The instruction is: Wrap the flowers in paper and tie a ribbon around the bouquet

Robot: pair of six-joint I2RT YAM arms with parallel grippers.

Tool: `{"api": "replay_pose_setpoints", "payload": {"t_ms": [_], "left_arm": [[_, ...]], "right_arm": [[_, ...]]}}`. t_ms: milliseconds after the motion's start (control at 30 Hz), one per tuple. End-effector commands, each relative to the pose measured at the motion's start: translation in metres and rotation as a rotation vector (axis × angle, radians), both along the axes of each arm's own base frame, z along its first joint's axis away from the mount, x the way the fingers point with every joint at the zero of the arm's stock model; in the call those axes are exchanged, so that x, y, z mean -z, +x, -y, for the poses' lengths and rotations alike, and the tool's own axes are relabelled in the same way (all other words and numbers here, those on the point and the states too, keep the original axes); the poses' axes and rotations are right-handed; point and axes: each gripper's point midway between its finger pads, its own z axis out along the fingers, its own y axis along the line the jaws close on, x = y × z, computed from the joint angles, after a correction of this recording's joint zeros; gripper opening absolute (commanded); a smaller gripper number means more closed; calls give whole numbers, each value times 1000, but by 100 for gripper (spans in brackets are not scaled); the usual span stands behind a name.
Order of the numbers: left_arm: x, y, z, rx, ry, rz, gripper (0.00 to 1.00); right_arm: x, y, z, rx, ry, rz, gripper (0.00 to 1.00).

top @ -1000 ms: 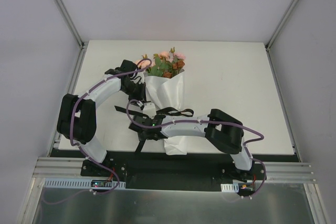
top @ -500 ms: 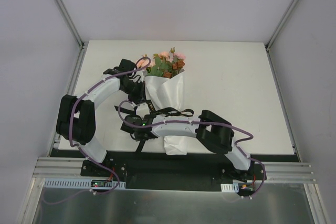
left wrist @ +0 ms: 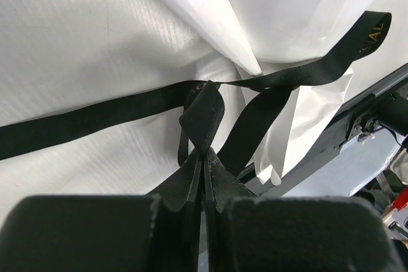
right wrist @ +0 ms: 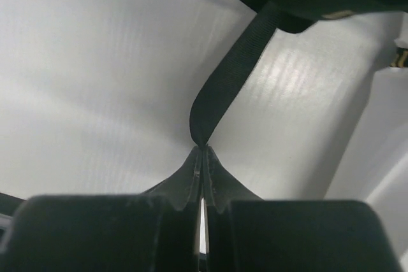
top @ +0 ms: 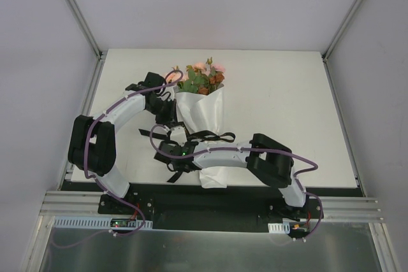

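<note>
White tabletop (top: 287, 106) fills the overhead view. On it the bouquet (top: 203, 119) lies lengthwise, its paper (top: 207, 109) cone narrowing toward the arm bases and widening toward the far edge, where the pink, peach and rust flowers (top: 201, 78) spill out among green leaves. Only this view takes in the blooms and both arms at once: the left arm curls in toward the cone's left flank, and the right forearm crosses over its lower part. The black ribbon (top: 215, 136) shows from above as a dark loop over the paper with tails beside it, and how it is held cannot be read there. The left wrist camera supplies that. The strands cross against the paper's folds, one tail runs off left over the white surface, and a loop turns back at upper right with gold lettering. A small loop stands just in front of the left gripper (left wrist: 205, 152), whose jaws are pressed together on it. The right wrist camera shows more black ribbon at the top, met by a single strand climbing up and right from the right gripper (right wrist: 202, 148), which is clenched on its lower end.
</note>
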Motion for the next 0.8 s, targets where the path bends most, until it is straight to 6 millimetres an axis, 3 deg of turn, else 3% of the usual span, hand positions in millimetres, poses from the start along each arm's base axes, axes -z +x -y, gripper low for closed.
{"api": "replay_pose_setpoints", "payload": {"t_ms": [0, 100, 133, 300, 367, 400, 467, 500, 567, 767], "left_arm": [[-12, -10, 3, 31, -27, 20, 0], [-17, -12, 8, 36, -67, 21, 0], [-19, -12, 11, 38, -82, 33, 0], [-35, -16, 31, 48, -152, 48, 0], [-42, -18, 40, 59, -170, 81, 0], [-43, -19, 42, 45, -174, 77, 0], [-45, -22, 50, 52, -181, 85, 0], [-44, -21, 51, 38, -173, 81, 0], [-42, -22, 57, 36, -168, 78, 0], [-35, -12, 65, 9, -156, 70, 0]], "right_arm": [[-33, 6, 13, -130, 4, 105, 0], [-53, 9, 24, -215, -13, 159, 1], [-74, 9, 29, -225, 19, 184, 0], [-87, 7, 73, -257, 7, 134, 0], [-93, 9, 97, -239, -11, 110, 0], [-88, 9, 120, -223, -75, 95, 0], [-101, 11, 143, -185, -82, 126, 1], [-96, 12, 161, -164, -108, 115, 0], [-105, 13, 176, -146, -78, 112, 1], [-83, 20, 243, -9, -150, 38, 0]]}}
